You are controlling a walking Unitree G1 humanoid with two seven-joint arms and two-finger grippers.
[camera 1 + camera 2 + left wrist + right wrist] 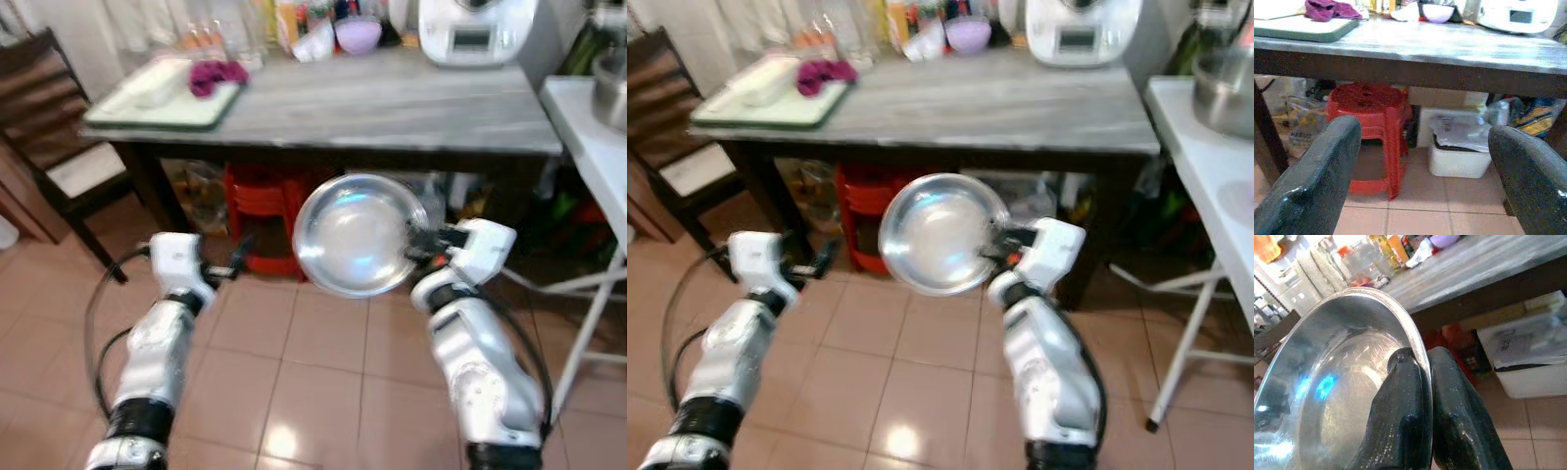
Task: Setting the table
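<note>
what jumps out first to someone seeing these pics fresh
The shiny steel bowl stands out first, pinched by its rim in the right tool and held above the tiled floor in front of the grey table. Next comes the left tool, open and holding nothing, and the red stool under the table.

A shiny round steel bowl point(355, 235), tilted with its hollow facing the camera, hangs before the table's edge.

A polished, mirror-bright metal bowl point(355, 235) reflects light; behind it, at 12 o'clock, a matt grey wood-grain table point(392, 103), glossy red plastic stool point(1374, 125), and shiny floor tiles point(313, 392).
</note>
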